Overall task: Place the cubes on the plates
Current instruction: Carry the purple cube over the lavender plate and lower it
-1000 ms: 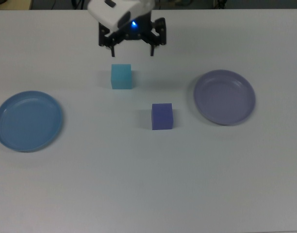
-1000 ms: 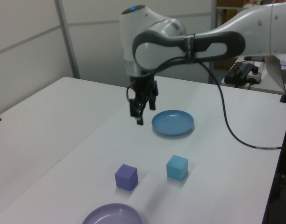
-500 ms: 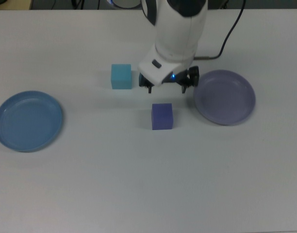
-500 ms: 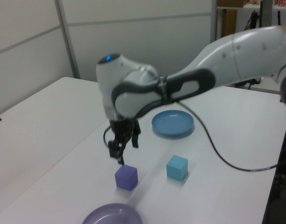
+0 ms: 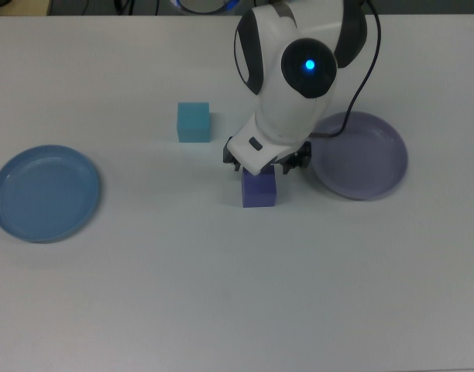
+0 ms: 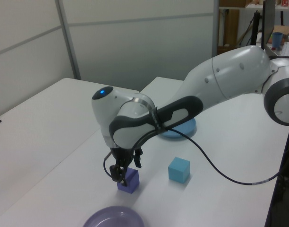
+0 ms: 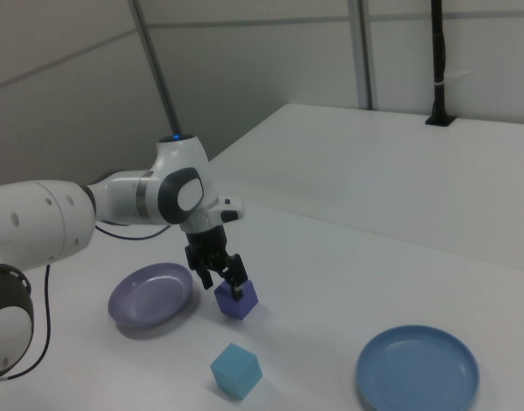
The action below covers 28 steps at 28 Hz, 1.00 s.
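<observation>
White worktop [image 5: 221, 294] with two cubes and two plates. Purple cube [image 5: 259, 190] near the worktop's middle, gripper [image 7: 221, 283] lowered over it, open fingers straddling its sides, apparently not yet squeezing. Light blue cube [image 5: 194, 122] nearby, toward the top view's far edge. Lavender plate [image 5: 369, 155] just beside the purple cube on the top view's right; blue plate [image 5: 43, 192] well apart, near the top view's left edge. Both plates bare.

Likely light, rigid, matte, with little risk of slipping or breaking; best pinched across two flat opposite faces, square on.

Compared with half a second ago: gripper moved from hovering behind the purple cube down around it. Cubes and plates unmoved.
</observation>
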Each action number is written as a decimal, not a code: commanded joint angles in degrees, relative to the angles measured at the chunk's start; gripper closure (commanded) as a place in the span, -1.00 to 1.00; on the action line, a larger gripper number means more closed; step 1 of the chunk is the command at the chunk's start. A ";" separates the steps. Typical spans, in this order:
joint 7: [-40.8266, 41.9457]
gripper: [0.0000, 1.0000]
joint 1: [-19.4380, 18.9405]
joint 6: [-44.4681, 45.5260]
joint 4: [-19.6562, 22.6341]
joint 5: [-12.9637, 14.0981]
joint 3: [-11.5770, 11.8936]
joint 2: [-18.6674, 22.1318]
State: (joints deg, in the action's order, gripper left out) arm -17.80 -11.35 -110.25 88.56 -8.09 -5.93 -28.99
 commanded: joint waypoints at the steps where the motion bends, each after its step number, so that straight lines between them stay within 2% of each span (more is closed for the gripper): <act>1: -1.71 -1.00 -0.34 -3.65 0.92 -1.75 0.66 -1.85; 4: -2.42 -1.00 -0.34 -4.01 0.92 -1.75 0.75 -2.03; 5: -2.77 -0.86 -0.25 -4.01 0.83 -1.67 0.75 -2.03; 6: -3.73 -0.45 -0.08 -4.01 0.66 -1.58 0.75 -2.03; 9: -4.26 0.17 0.01 -4.01 0.48 -1.40 0.75 -2.03; 10: -4.26 0.45 -0.16 -3.92 0.48 -1.32 0.75 -1.86; 12: -4.26 0.66 -0.51 -3.83 0.74 -1.40 0.75 -1.51; 13: -4.26 0.72 -0.52 -3.57 0.65 -1.40 0.66 -1.25; 18: -4.44 0.72 -0.87 -2.35 0.83 -0.96 0.13 2.00; 24: -4.44 0.70 -4.47 0.91 0.57 -0.70 -0.48 6.05; 28: -4.62 0.66 -6.75 5.47 0.48 -0.70 -3.64 7.28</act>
State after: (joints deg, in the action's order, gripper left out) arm -20.87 -15.13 -109.30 87.76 -8.73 -7.21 -24.49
